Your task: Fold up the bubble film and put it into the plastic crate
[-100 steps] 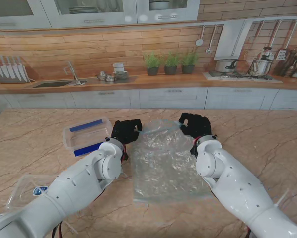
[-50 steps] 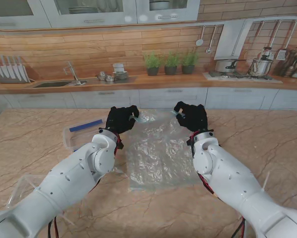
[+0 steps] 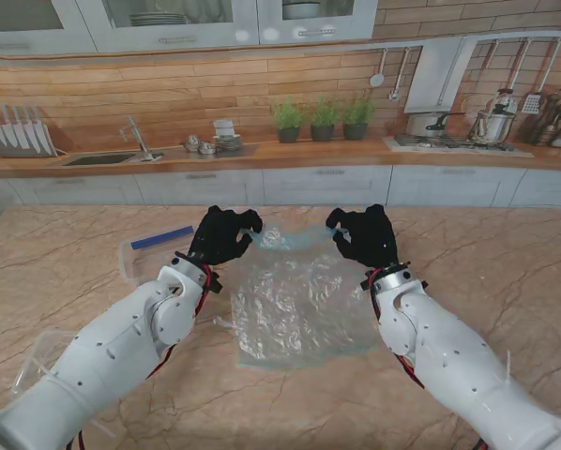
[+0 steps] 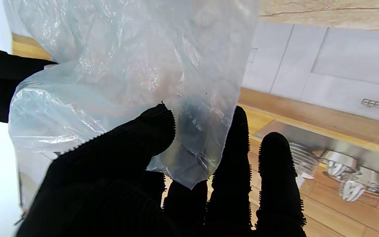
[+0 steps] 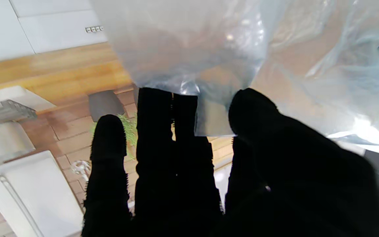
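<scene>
The bubble film [image 3: 299, 300] is pinched at its two far corners, one by the left hand [image 3: 222, 234] and one by the right hand [image 3: 365, 234], both raised off the tabletop. Its near edge rests toward the tabletop's near edge, so the fold runs nearward. The plastic crate [image 3: 140, 255] sits beside the left hand

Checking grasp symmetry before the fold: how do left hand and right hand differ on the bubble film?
The left hand pinches the bubble film at its far left corner; the right hand pinches the far right corner. The left hand is beside the plastic crate; the right hand has only bare table nearby. Shared: each is shut on a corner between thumb and fingers, raised to a similar height, with the near edge on the table.
</scene>
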